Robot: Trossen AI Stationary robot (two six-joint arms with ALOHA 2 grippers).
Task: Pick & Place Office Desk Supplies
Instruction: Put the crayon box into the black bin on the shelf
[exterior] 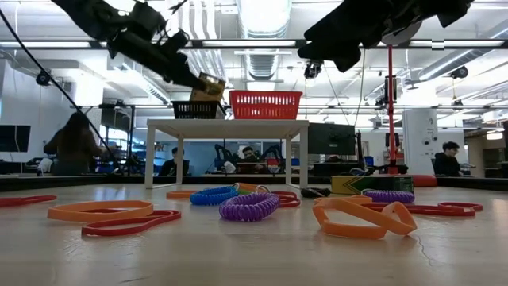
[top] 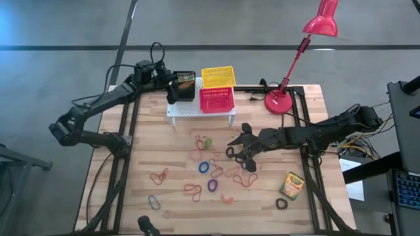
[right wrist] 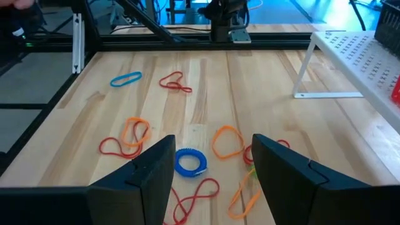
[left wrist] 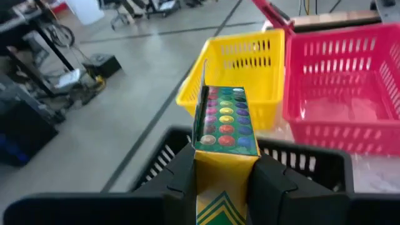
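Observation:
My left gripper (left wrist: 225, 172) is at the white rack's (top: 197, 111) left end, shut on a yellow-and-green crayon box (left wrist: 225, 122) above the black basket (left wrist: 312, 165). The yellow basket (top: 218, 76) and the pink-red basket (top: 216, 99) stand beside it on the rack. My right gripper (right wrist: 212, 165) hangs open over the middle of the table, above a blue coiled loop (right wrist: 189, 162) among many coloured elastic loops (top: 204, 167). A second crayon box (top: 291, 185) lies flat near the table's right edge. My left gripper pinches the crayon box between its two fingers (left wrist: 275, 181) by its two opposite sides (left wrist: 215, 165), near the open end. The open end with the crayon tips (left wrist: 226, 119) and the raised flap points away from the fingers. The box is lifted clear and tilted over the black basket (exterior: 194, 110).
A red desk lamp stands with its base (top: 279, 101) at the table's far right, its arm leaning over the far edge. Loops lie scattered over the table's middle and near side, with a black one (top: 281, 204) near the second box. People sit in the room beyond.

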